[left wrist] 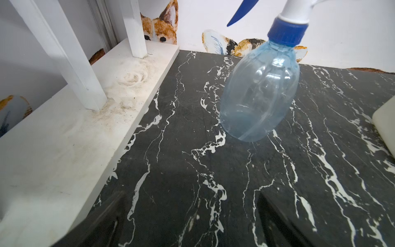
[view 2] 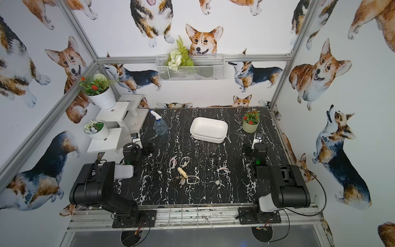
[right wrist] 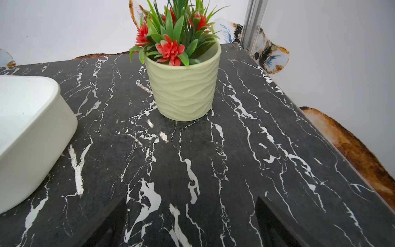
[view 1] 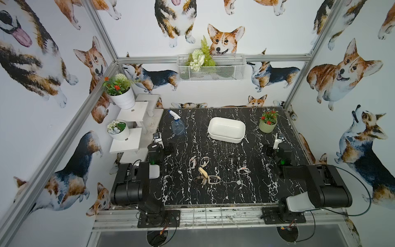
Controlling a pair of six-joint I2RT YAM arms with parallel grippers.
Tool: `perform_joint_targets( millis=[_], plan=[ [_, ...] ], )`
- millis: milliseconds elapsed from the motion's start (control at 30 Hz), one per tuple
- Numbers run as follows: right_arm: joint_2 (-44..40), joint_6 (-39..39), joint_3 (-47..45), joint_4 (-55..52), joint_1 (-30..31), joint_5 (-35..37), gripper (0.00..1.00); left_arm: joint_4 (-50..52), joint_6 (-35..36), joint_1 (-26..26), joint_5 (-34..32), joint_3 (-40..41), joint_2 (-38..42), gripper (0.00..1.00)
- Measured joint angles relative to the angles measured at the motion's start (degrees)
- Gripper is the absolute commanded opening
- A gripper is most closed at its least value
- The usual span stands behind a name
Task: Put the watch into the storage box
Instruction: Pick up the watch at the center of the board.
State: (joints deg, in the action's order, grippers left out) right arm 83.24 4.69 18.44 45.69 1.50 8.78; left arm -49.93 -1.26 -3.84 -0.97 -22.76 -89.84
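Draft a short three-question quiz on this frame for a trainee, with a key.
1. True or false: one of the watches already lies in the storage box.
2. Which thing stands closest to the left gripper? A) spray bottle B) green flower pot C) wire basket
3. Fill in: the left gripper and the right gripper are both ____.
Key: 1 false, the box is empty; 2 A; 3 open.

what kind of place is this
Probably a robot lab cell dressed as a home: corgi-print walls on a metal frame, two arms bolted beside a marble table, plus props like a potted plant and spray bottle.
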Motion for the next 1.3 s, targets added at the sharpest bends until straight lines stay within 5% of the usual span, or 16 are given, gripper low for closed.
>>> perform_joint_targets(
  millis=[733,933,1067,1300],
  plan=[
    [-0.7,0.0,0.1,-0.5,0.0,0.0,1.0,1.2,0.0,-0.4,0.0,-0.3,0.6,1.0],
    [-11.3,0.3,11.3,-15.0,0.1,0.0,1.0,15.2,-1.4,-0.2,-1.9,-9.5,10.0,1.0],
    [-13.0,1.1,21.3,-29.1,5.5,1.6,1.0,27.2,-4.9,1.3,-1.6,-18.1,11.8,1.0],
    [-11.9,1.0,38.4,-57.5,20.5,3.1,1.0,49.0,-5.5,14.7,-4.7,-32.7,12.9,1.0]
  ],
)
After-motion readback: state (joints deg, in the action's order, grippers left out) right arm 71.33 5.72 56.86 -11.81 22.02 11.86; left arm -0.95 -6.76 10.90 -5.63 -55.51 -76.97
